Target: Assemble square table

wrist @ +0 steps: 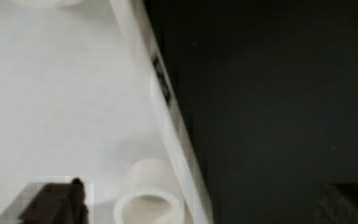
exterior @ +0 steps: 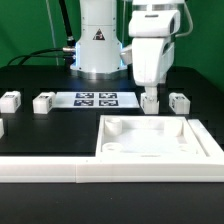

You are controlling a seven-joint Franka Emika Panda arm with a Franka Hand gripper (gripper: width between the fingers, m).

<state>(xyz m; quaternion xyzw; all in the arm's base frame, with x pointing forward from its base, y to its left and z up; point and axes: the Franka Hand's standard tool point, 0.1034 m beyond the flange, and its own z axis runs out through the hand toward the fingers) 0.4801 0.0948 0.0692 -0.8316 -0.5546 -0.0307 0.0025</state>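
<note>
Seen in the exterior view from the square tabletop point(exterior: 150, 145), with 12 o'clock away from the camera: bare black table point(exterior: 45, 130) lay open at 9 o'clock. The border rail point(exterior: 50, 171) closed off 6 o'clock. At 10 to 11 o'clock, two leg blocks point(exterior: 43, 101) and the marker board point(exterior: 95, 99) lined the far side. The wide-open gripper point(exterior: 150, 98) hung at 12, another leg block point(exterior: 179, 101) stood at 1, and the robot base point(exterior: 98, 45) rose behind them.

Black table point(exterior: 50, 130). Tabletop point(exterior: 150, 142) lies flat toward the exterior view's right. Marker board point(exterior: 97, 99) behind it. Leg blocks point(exterior: 43, 101) stand either side of the board. Border rail point(exterior: 50, 170) along the near edge.
</note>
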